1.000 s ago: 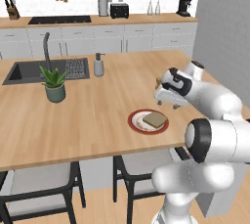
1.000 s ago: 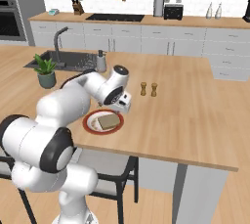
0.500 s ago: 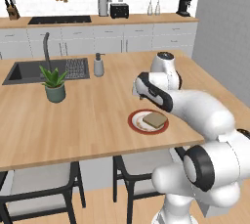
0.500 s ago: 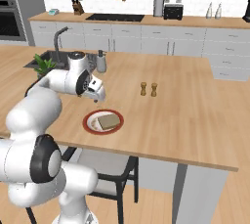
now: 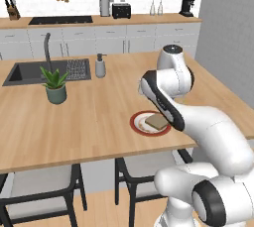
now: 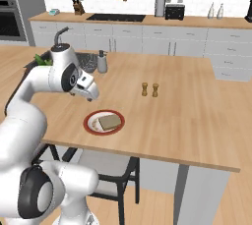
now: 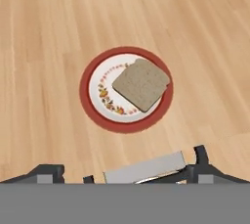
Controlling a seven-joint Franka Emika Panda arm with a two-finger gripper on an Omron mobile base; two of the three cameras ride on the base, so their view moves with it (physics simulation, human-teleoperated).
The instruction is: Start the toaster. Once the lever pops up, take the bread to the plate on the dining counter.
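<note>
The bread (image 7: 141, 84) lies flat on the red-rimmed plate (image 7: 90, 105), free of any grip. That plate (image 6: 88, 121) with the bread (image 6: 109, 121) sits near the front edge of the dining counter (image 6: 187, 106). My gripper (image 6: 92, 95) hangs above the counter, up and left of the plate in the right base view. In the hand view my gripper (image 7: 124, 165) is open, its dark tips spread wide with nothing between them. From the left base view the plate (image 5: 136, 126) and bread (image 5: 157, 121) show beside my folded arm. The black toaster (image 5: 121, 10) stands on the far back counter.
Two small shakers (image 6: 149, 89) stand on the island beyond the plate. A soap dispenser (image 6: 102, 63), the dark sink (image 5: 30, 72) with its faucet and a potted plant (image 5: 55, 86) are at the island's left. Chairs (image 5: 144, 166) tuck under the front edge.
My hand has drawn back from just over the plate, rising and swinging away toward the sink side. The bread stays on the plate and the jaws stay open.
</note>
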